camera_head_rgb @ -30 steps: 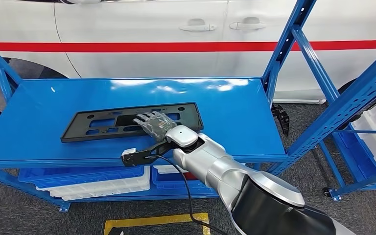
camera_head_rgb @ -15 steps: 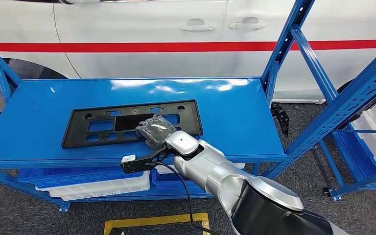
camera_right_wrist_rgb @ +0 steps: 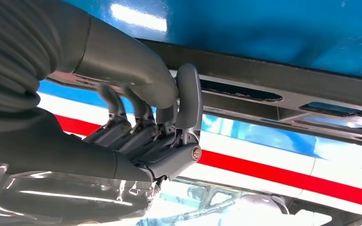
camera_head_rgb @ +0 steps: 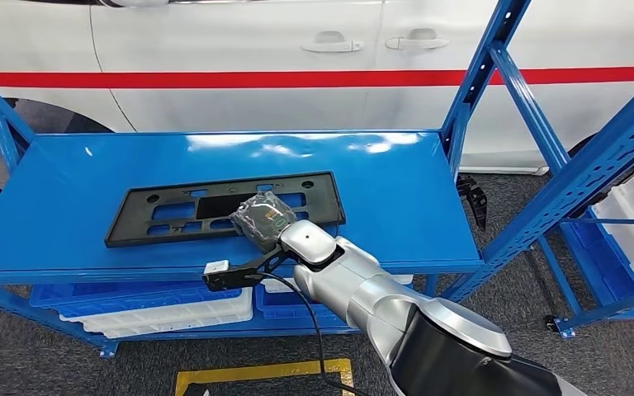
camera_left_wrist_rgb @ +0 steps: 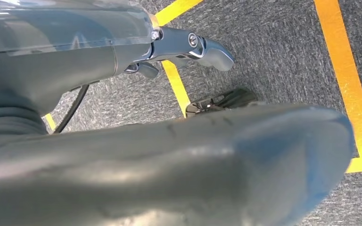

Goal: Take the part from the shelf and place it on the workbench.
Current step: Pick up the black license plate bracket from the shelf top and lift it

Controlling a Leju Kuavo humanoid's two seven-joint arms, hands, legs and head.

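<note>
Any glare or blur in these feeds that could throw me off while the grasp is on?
Head view: sharp, with white glare patches on the blue shelf behind the black part. Right wrist view: right robot hand fairly sharp, background soft. Left wrist view: left robot hand a blurred close mass, floor in focus.

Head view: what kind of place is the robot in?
Probably a car workshop or factory. A white car with a red stripe stands behind blue metal shelves, and the right robot hand grips a black plastic part. Yellow floor lines mark work spots.
</note>
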